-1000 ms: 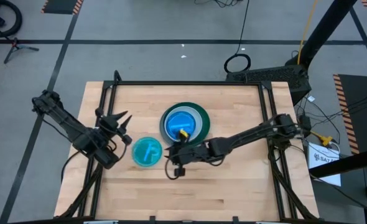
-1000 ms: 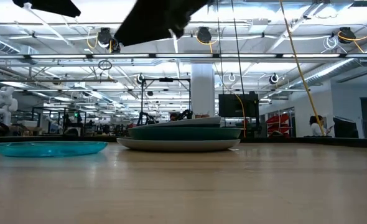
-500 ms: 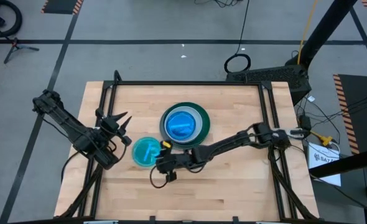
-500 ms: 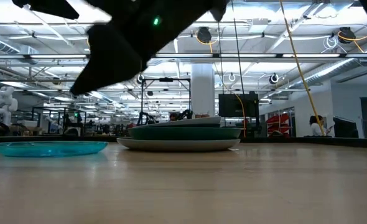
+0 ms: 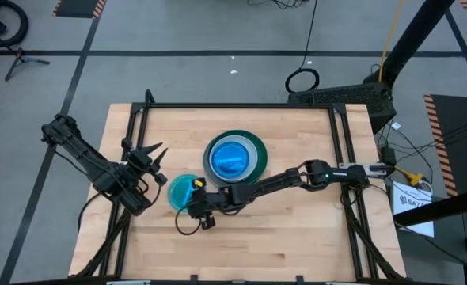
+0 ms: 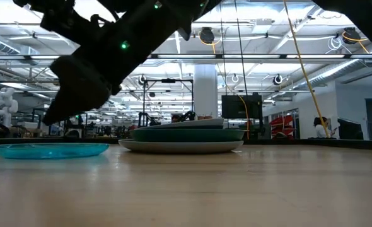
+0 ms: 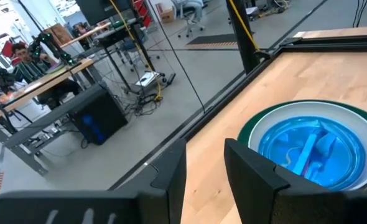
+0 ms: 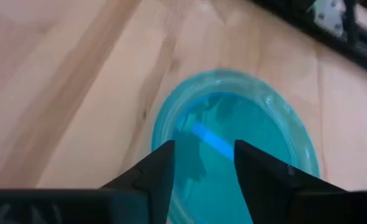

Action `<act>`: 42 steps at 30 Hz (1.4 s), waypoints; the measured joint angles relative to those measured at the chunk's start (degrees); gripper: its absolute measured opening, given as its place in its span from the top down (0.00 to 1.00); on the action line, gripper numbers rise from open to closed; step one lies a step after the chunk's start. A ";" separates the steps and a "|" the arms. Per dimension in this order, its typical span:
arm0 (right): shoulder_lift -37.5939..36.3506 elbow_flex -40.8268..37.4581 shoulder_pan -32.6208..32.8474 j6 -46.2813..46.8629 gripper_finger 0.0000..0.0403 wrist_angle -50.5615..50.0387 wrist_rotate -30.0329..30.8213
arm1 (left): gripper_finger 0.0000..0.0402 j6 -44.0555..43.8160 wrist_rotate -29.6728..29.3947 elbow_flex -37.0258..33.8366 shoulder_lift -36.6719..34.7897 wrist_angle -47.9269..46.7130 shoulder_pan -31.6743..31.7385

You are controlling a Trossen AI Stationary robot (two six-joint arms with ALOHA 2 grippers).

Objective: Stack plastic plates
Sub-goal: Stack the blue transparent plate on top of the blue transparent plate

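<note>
from above, the right gripper (image 5: 192, 198) reaches across the table (image 5: 297, 237) to the near edge of the lone blue plate (image 5: 181, 192), beside the stack (image 5: 233, 158). its wrist view shows what the overhead hides: fingers (image 8: 152, 174) parted, still above the plate, nothing gripped. the low view shows the plate flat on the wood. the left gripper (image 5: 150, 153) waits at the left, fingers slightly apart, holding nothing.
</note>
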 joint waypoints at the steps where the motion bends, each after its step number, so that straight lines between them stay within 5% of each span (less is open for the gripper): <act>1: 0.14 0.30 0.00 -0.15 0.60 -1.17 0.00 | 0.71 0.00 0.00 0.00 -0.02 0.00 0.00; 11: 0.24 0.69 0.03 0.11 0.54 -7.29 -4.50 | 0.71 -0.02 0.02 0.00 -0.02 0.02 0.00; 42: 3.17 0.75 -1.14 -0.63 0.58 -7.89 -4.41 | 0.71 -0.04 0.04 0.00 0.00 0.11 0.02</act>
